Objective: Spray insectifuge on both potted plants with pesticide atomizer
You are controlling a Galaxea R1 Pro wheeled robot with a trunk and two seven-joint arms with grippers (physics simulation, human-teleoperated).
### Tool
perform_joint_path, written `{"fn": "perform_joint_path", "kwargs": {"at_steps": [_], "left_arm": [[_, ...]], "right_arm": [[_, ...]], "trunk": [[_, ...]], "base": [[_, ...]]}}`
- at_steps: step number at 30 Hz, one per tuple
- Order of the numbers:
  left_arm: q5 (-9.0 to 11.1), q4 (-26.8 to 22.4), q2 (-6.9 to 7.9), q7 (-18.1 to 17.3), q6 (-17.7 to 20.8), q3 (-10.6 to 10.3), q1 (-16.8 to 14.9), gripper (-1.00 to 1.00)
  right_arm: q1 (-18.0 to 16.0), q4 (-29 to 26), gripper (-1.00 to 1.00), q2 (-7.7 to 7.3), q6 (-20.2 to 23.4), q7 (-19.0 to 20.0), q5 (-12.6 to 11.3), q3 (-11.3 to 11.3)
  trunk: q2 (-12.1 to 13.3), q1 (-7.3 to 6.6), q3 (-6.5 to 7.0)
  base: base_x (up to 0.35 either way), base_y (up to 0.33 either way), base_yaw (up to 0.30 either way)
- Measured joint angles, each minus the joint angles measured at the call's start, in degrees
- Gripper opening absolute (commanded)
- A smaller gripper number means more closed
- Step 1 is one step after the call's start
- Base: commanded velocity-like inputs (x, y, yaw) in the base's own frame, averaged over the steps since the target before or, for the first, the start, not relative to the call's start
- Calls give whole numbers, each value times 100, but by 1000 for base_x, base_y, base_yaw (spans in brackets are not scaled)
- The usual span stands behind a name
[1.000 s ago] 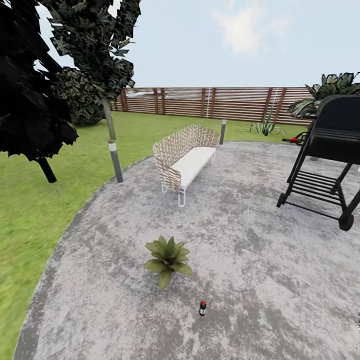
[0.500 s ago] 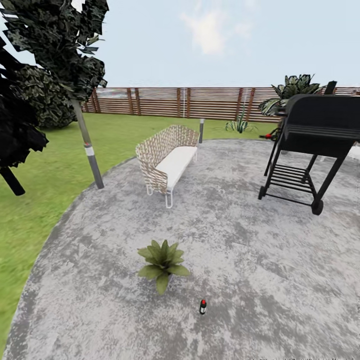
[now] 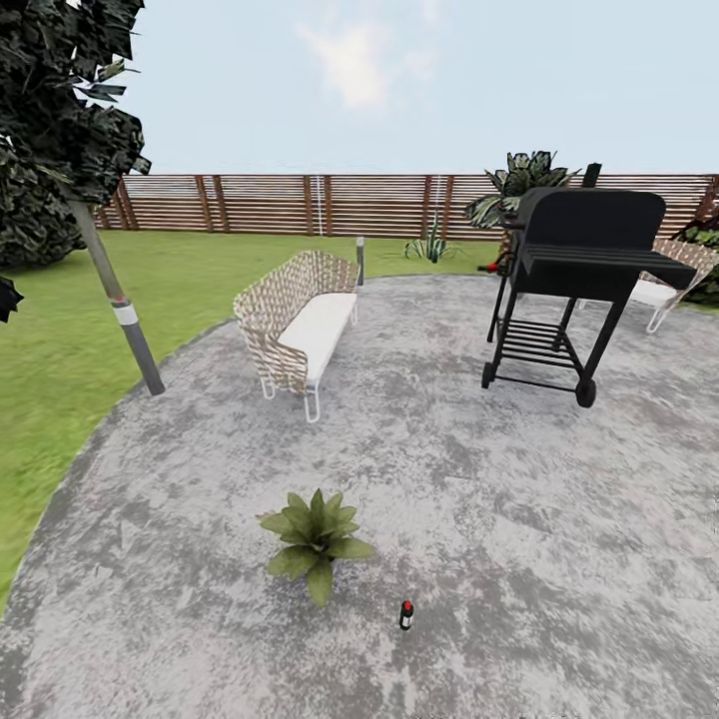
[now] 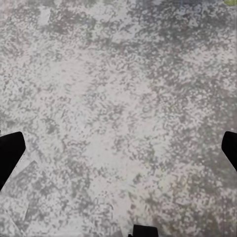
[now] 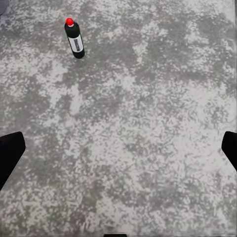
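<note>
Left gripper (image 4: 118, 148) and right gripper (image 5: 118, 150) both wide open, holding nothing, two dark fingertips at the frame edges over the mottled stone patio (image 3: 519, 519). One pesticide atomizer (image 5: 74, 38), red-capped, upright on the patio ahead of the right gripper, just beside one potted plant (image 3: 314, 540). Farther off: one wicker sofa (image 3: 296, 325), one black grill (image 3: 579, 270), two bollard lamps, one slatted fence (image 3: 300, 205).

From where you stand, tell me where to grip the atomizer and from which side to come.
Grip the atomizer across its slim dark body at the white label band, below the red top. It stands upright on the patio, free all round, with the plant apart at its left. A level approach from the robot's side with the open right end effector looks best, fingers straddling the body.
</note>
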Motion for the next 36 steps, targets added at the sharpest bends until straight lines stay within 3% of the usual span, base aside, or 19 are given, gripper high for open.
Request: {"fn": "perform_joint_path", "kwargs": {"at_steps": [8, 36], "left_arm": [[-30, 0, -4, 8, -1, -21, -1, 100], [15, 9, 14, 112, 7, 30, -1, 100]], "right_arm": [[1, -2, 100, 2, 1, 0, 1, -2], [1, -5, 100, 0, -4, 0, 1, -2]], "trunk": [[0, 0, 0], [-1122, 614, -502]], "base": [[0, 7, -300], [0, 0, -300]]}}
